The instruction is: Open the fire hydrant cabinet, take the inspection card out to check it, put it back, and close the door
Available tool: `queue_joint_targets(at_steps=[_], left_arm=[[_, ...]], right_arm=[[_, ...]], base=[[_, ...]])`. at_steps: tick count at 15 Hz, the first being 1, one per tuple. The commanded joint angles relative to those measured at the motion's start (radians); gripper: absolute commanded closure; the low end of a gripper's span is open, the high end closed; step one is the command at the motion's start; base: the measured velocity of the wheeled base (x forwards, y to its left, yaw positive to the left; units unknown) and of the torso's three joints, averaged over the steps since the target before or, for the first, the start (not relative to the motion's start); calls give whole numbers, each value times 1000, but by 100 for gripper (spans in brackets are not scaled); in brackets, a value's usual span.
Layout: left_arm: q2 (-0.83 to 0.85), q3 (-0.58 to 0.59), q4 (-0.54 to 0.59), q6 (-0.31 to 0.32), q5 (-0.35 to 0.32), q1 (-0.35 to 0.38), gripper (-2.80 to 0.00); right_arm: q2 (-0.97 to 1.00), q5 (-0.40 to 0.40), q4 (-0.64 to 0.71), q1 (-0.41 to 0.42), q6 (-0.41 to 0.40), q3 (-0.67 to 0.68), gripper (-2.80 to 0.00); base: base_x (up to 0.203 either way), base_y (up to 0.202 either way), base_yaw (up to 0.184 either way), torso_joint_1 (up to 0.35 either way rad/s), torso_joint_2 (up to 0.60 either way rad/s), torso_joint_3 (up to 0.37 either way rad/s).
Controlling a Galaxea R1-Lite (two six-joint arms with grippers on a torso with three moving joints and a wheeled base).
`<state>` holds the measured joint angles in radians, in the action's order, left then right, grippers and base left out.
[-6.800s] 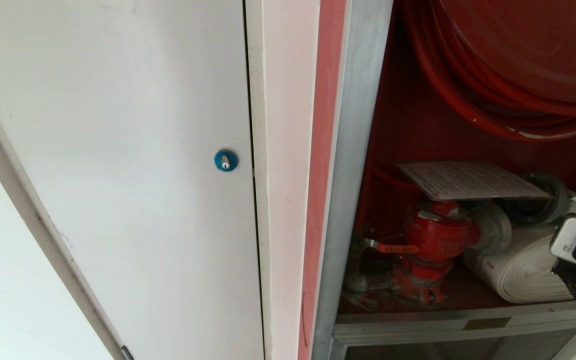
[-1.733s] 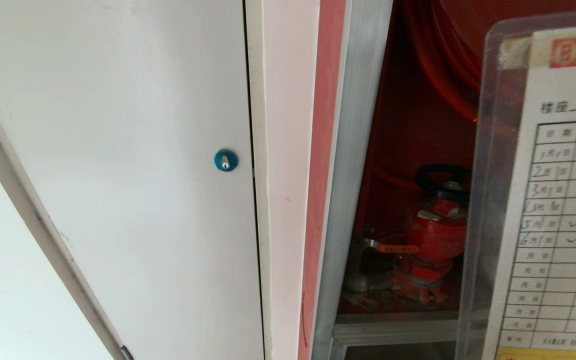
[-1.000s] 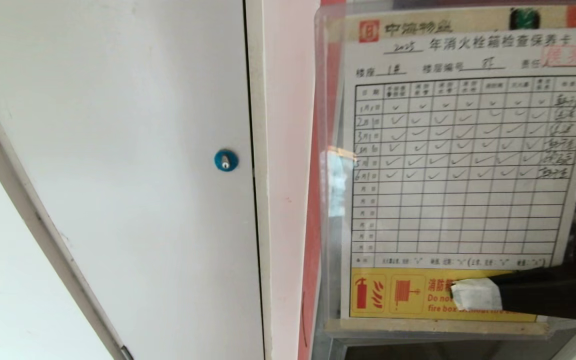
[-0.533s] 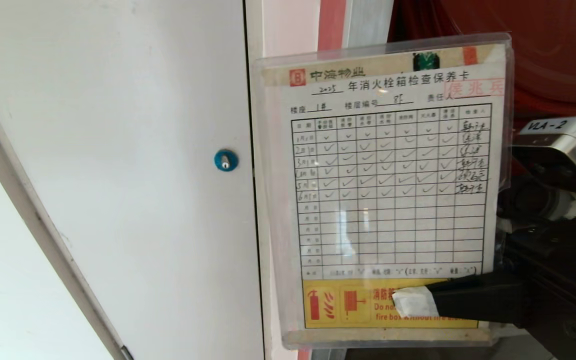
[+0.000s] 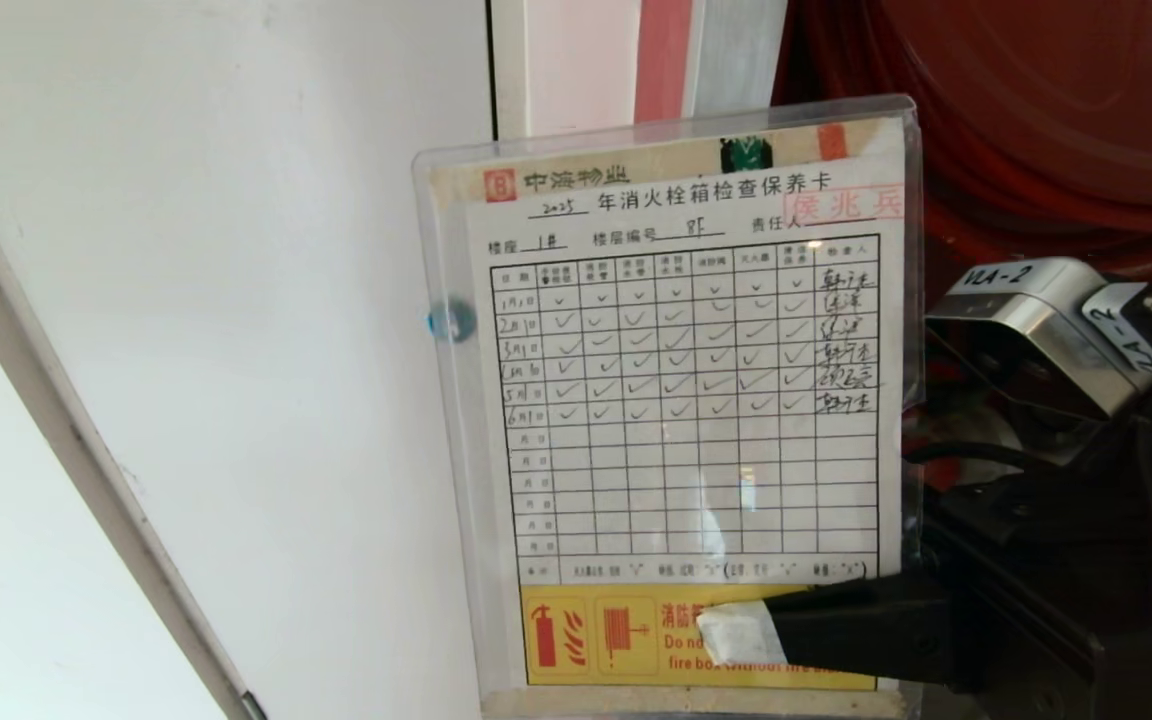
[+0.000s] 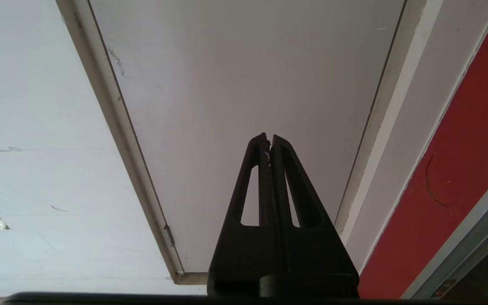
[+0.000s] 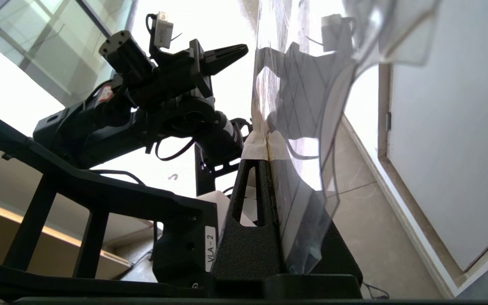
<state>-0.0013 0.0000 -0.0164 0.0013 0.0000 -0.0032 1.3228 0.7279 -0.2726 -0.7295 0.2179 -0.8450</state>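
Head view: right gripper (image 5: 736,635) reaching in level from the right, black finger with a white taped tip pressed on the yellow bottom strip of the inspection card (image 5: 681,400), pinched tight on that lower edge. Card held upright and facing the camera, printed grid and ticks readable, red stamp at its upper right corner. Overlaps the white door (image 5: 216,300) on its left side, the blue lock (image 5: 448,320) showing faintly through the clear sleeve. Red hose reel (image 5: 1056,110) inside the fire hydrant cabinet (image 5: 726,50) behind and to the right, above the silver wrist bracket. Compared with half a second ago, card shifted further left and a little lower, now covering the lock that was then clear of it; a second ago, sat over the cabinet opening further right. Nearly seven seconds back, lay flat on the red valve inside the cabinet. Left wrist view: left gripper (image 6: 269,142) pointing at the white door, black fingers pressed together with nothing between them, red cabinet edge off to one side. Right wrist view: taped fingertips (image 7: 254,146) closed on the plastic sleeve seen edge-on, sleeve bowing away beyond the tips; left arm visible beyond it against bright windows, tiled floor and white door on the other side.
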Motion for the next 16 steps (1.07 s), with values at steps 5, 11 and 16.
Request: queue_joint_targets(at_steps=[5,11,16], left_arm=[[1,11,0,0,0,0,0],[1,11,0,0,0,0,0],[1,11,0,0,0,0,0]], right_arm=[[-16,4,-13,-19,19,15,0],[-48,7,-13,-41,67,18,0],[-60,8,-14,-80,90,12,0]], base=[[0,0,0,0,0,0],[0,0,0,0,0,0],[0,0,0,0,0,0]])
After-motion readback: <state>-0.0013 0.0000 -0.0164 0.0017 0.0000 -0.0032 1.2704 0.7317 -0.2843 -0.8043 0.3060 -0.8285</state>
